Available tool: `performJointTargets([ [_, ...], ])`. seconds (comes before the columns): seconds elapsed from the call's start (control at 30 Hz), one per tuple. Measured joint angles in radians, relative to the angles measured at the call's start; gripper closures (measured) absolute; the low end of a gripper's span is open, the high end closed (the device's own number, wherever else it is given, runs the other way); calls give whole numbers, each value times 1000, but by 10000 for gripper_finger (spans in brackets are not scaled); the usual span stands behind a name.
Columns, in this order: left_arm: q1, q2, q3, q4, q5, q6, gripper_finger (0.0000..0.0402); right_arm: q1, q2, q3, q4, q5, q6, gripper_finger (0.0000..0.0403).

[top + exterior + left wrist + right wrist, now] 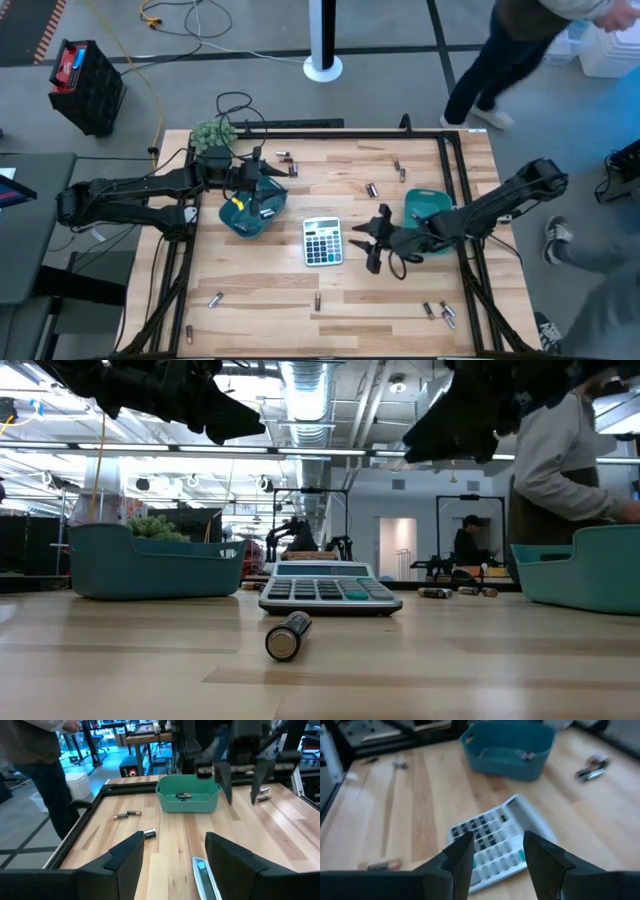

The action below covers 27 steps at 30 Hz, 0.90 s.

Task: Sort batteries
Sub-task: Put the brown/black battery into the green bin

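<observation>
The high view looked straight down from above on the whole wooden table [270, 290] and both arms, with floor around it. The low view sat at table-top height, facing level across the boards into the room, very near 1 battery [287, 636] and close to the calculator [330, 588]. Each of the 2 wrist views looked forward past its own dark fingers: the left one faced across the table toward the far tray [188, 804] and the other arm, the right one looked down, close, on the calculator [492, 842] and the other tray [507, 750]. All 4 views shared the calculator [322, 241] [202, 876] and the table's middle.
</observation>
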Motion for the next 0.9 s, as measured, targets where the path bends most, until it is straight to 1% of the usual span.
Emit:
performJointTargets([
  [0.03,0,0,0,0,0,0,196,0,21,0,10,-17,9,217],
  [0.17,0,0,0,0,-1,0,196,0,127,1,61,-27,27,217],
  [0.3,0,0,0,0,-2,-2,196,0,213,37,74,-41,28,217],
  [0.47,0,0,0,1,-29,-11,196,0,287,95,75,-72,-11,217],
  [0.53,0,0,0,1,-38,-25,196,0,297,105,68,-73,-21,217],
  [0.63,-20,1,0,0,-26,-35,196,0,282,110,52,-72,-41,218],
  [0.7,-62,1,0,-13,-19,-20,196,0,251,109,52,-64,-82,218],
  [0.83,-203,19,0,-111,-19,66,196,9,155,109,35,-2,-208,218],
  [0.9,-290,41,-1,-172,-41,114,196,16,98,109,6,40,-271,218],
])
